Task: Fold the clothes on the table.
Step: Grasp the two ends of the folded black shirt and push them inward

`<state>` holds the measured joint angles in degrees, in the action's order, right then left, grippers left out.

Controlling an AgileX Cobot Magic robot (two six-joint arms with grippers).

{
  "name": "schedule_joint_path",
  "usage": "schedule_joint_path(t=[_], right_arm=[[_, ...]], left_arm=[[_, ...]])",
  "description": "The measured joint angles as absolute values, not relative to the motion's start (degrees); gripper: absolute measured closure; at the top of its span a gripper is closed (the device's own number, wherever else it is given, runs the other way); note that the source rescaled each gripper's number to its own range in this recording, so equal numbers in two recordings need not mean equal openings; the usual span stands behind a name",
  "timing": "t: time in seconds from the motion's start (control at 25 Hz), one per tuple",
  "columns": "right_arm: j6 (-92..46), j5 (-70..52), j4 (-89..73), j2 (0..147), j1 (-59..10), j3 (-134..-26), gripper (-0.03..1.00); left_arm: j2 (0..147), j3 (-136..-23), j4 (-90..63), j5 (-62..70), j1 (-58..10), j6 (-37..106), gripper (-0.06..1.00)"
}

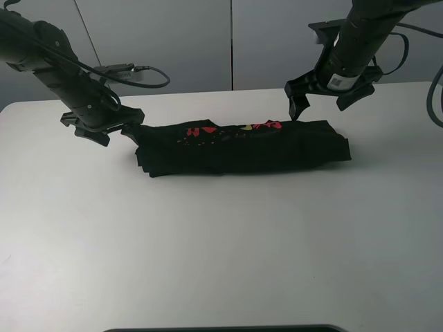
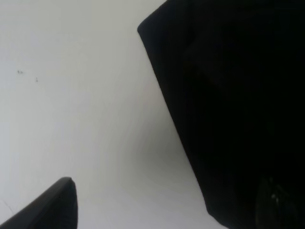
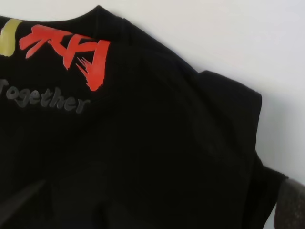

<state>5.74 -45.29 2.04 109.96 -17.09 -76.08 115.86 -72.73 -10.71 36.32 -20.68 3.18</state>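
The clothes [image 1: 242,149] are one black T-shirt lying as a long, narrow folded strip across the middle of the white table [image 1: 221,249], with red and yellow print along its far edge. My left gripper [image 1: 118,128] sits low at the strip's left end, open and holding nothing. In the left wrist view one finger [image 2: 47,207] hovers over bare table beside the clothes [image 2: 228,119]. My right gripper [image 1: 322,105] hangs open just above the far right part of the strip. The right wrist view shows the clothes [image 3: 157,143] with red characters and grey "Together" lettering, and a finger [image 3: 291,205] at their edge.
A grey wall runs behind the table's far edge. A dark object [image 1: 221,328] shows at the table's near edge. Cables trail from both arms.
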Motion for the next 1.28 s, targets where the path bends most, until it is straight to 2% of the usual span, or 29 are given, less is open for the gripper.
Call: schedule_joint_path(t=[0.44,0.88,1.12,1.28], right_arm=[[6.84,-48.99,-1.46,112.84,-17.09,-76.22,-0.03],[6.18,-50.83,-2.07,112.93,-17.09,-76.22,-0.03],[6.18,-50.18,-2.63,113.58,-17.09,-76.22,-0.03],[6.18,-50.18,-3.79,114.40,-17.09,-76.22,-0.03]], left_arm=[[117.66,-72.82,-12.24,37.23,-20.68,4.40,-0.03],[107.69,-72.95,-12.85,39.16,-20.68,4.85,-0.03],[109.67,-73.08,-13.62,39.37,-20.68,5.61,-0.03],[112.19,-73.08,-20.06,39.27,-20.58,11.44,-0.03]])
